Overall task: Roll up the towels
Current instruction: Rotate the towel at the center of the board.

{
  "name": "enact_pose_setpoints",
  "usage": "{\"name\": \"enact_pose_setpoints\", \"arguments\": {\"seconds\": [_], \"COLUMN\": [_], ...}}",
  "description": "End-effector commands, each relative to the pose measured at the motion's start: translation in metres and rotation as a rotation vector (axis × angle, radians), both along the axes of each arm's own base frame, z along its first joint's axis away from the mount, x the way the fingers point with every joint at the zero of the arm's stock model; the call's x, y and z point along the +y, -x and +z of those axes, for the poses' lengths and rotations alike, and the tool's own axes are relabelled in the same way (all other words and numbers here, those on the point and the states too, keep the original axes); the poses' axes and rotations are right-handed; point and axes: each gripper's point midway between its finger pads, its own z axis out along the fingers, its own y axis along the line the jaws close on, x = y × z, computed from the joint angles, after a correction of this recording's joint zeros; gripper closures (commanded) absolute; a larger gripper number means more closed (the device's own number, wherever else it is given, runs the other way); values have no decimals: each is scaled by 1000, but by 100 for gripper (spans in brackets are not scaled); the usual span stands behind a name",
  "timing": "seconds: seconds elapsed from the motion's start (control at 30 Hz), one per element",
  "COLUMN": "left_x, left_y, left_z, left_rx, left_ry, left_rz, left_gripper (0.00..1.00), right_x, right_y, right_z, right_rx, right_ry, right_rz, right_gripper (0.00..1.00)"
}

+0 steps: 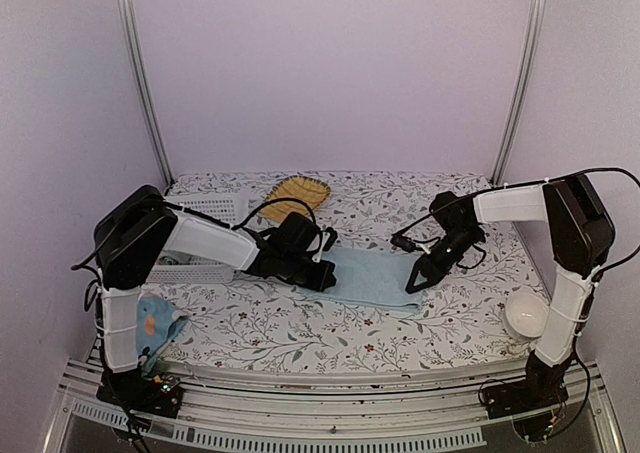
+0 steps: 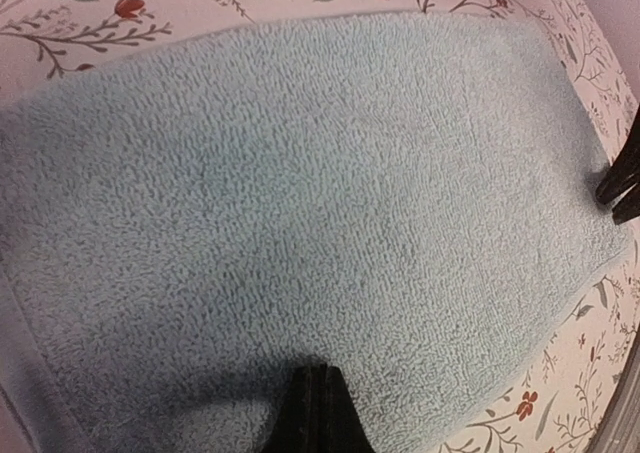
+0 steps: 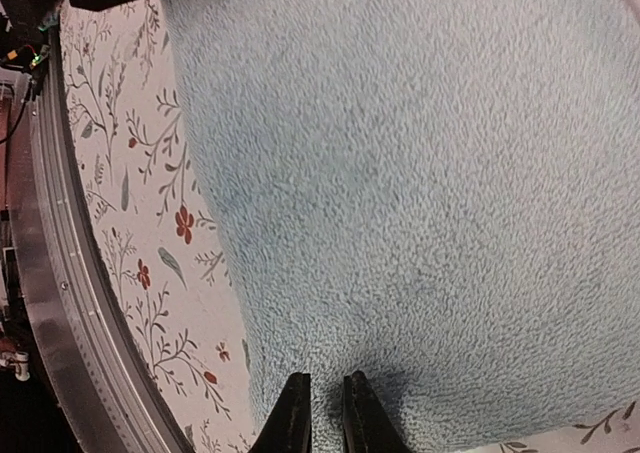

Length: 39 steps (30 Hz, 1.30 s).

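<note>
From above, the plain towel (image 1: 368, 277) lies flat and unrolled on the bench (image 1: 300, 335), stretched between my two hands; the left hand (image 1: 318, 271) sits on one short end and the right hand (image 1: 413, 281) on the other; the printed towel (image 1: 155, 320) is bunched well behind the left hand, down by that arm's base, untouched.

On the left wrist view, the plain towel (image 2: 320, 203) runs away ahead of the left hand (image 2: 318, 413); its fingers are clenched into one dark wedge bearing on the cloth, and I cannot tell whether any pile is nipped between them; the right hand's fingertips (image 2: 620, 188) show at the far hem.

On the right wrist view, the right hand (image 3: 327, 408) has its fingers a narrow slit apart, tips on the plain towel (image 3: 420, 173) just inside its near hem, nothing visibly caught.

I judge this the start of the first roll; next I need a real pinch on one hem, then to turn it over toward the opposite hand while that hand pins the cloth.
</note>
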Motion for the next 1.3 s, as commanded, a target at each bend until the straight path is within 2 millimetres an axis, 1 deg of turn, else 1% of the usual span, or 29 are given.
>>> {"name": "enact_pose_setpoints", "arguments": {"seconds": [0.0, 0.07, 0.13, 0.2, 0.33, 0.4, 0.53, 0.6, 0.7, 0.73, 0.77, 0.83, 0.93, 1.0, 1.03, 1.07, 1.13, 1.2, 1.23, 1.27], "left_x": [19, 21, 23, 24, 23, 23, 24, 23, 19, 13, 10, 3, -7, -12, -15, -15, -12, -9, -8, -8], "left_y": [6, 5, 4, 4, 3, 3, -3, -9, -25, -33, -37, -47, -58, -63, -65, -66, -66, -62, -56, -44], "left_z": [-27, -30, -31, -33, -34, -34, -35, -37, -39, -36, -37, -35, -34, -23, -14, -4, 24, 56, 66, 70], "left_rx": [54, 58, 60, 61, 63, 62, 47, 45, 40, 30, 29, 15, 11, -9, -25, -39, -87, -138, -154, -153], "left_ry": [-67, -71, -74, -75, -70, -72, -84, -88, -86, -76, -75, -66, -63, -50, -39, -29, -3, 51, 82, 108], "left_rz": [32, 36, 41, 41, 38, 39, 39, 33, 26, 19, 11, -1, -19, -35, -41, -40, -25, -10, -14, -25], "left_gripper": [100, 100, 100, 100, 100, 100, 100, 100, 100, 100, 100, 100, 100, 100, 100, 100, 100, 100, 100, 100], "right_x": [-33, -43, -48, -48, -45, -43, -39, -35, -23, -17, -10, 11, 45, 54, 59, 60, 56, 48, 42, 36], "right_y": [27, 33, 37, 40, 37, 39, 61, 70, 79, 82, 85, 93, 106, 115, 110, 107, 103, 93, 86, 78], "right_z": [-30, -34, -37, -38, -46, -47, -44, -41, -36, -33, -31, -24, -5, 2, 10, 16, 30, 50, 59, 68], "right_rx": [60, 63, 65, 72, 83, 96, 121, 121, 123, 122, 124, 145, 230, 269, 249, 232, 200, 177, 171, 150], "right_ry": [177, 222, 242, 241, 232, 225, 208, 193, 163, 149, 132, 83, -36, -82, -107, -120, -151, -209, -239, -268], "right_rz": [51, 65, 70, 69, 48, 34, 82, 117, 158, 174, 193, 230, 278, 307, 316, 319, 313, 281, 257, 242], "right_gripper": [85, 85, 85, 85, 85, 86, 86, 86, 86, 86, 86, 86, 85, 85, 84, 84, 82, 82, 82, 82]}}
